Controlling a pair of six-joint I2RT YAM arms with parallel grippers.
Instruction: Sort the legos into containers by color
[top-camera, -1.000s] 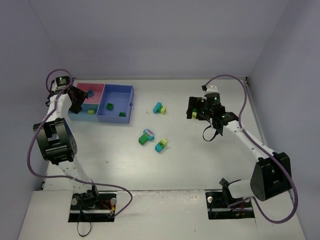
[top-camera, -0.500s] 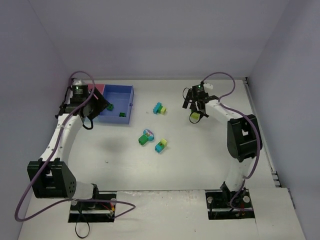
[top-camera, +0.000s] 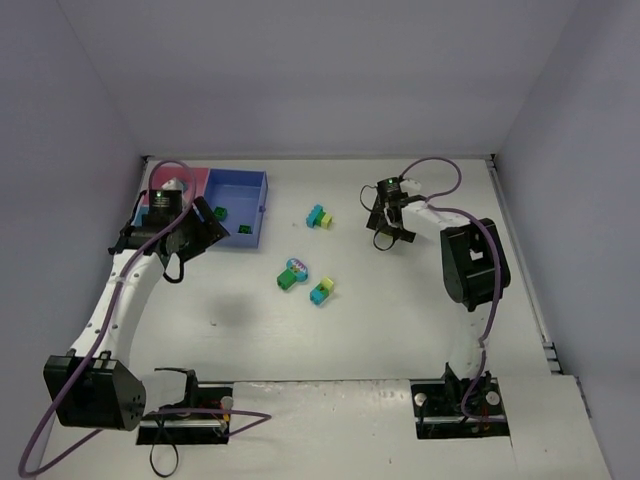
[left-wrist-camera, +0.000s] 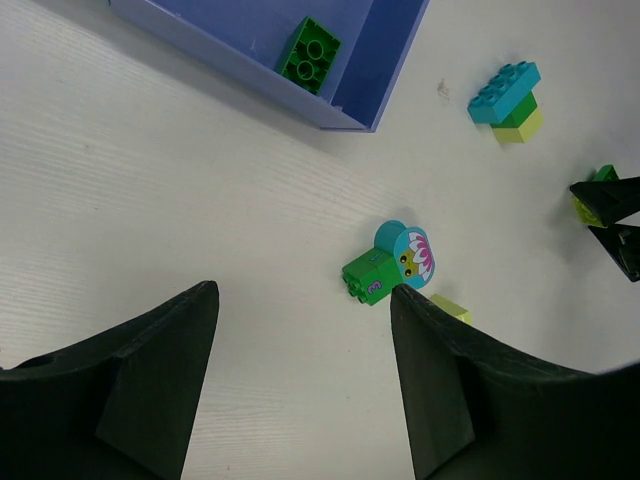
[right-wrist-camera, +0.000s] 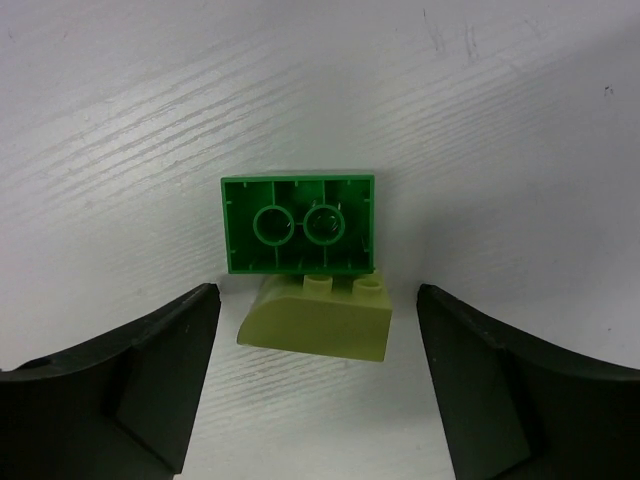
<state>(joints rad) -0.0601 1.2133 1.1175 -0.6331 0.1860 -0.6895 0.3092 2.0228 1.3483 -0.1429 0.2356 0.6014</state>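
Observation:
My right gripper (right-wrist-camera: 315, 292) is open and straddles two legos on the white table: a yellow-green curved brick (right-wrist-camera: 318, 320) and, just beyond it, an upturned dark green brick (right-wrist-camera: 300, 222). Neither finger touches them. In the top view this right gripper (top-camera: 388, 222) hides both. My left gripper (left-wrist-camera: 300, 295) is open and empty above bare table, by the front edge of the containers in the top view (top-camera: 207, 226). The medium-blue tray (top-camera: 262, 196) holds dark green bricks (top-camera: 219, 213). The pink tray (top-camera: 196, 178) adjoins it.
Loose on the table are a teal and yellow-green pair (top-camera: 319, 216), a green brick with a teal flower face (top-camera: 291, 274), and another teal and yellow-green pair (top-camera: 322, 291). My left arm covers the trays' left part. Walls enclose the table.
The right gripper has come down around the two bricks and its jaws have narrowed. The left gripper has swung right, from over the trays towards the open table.

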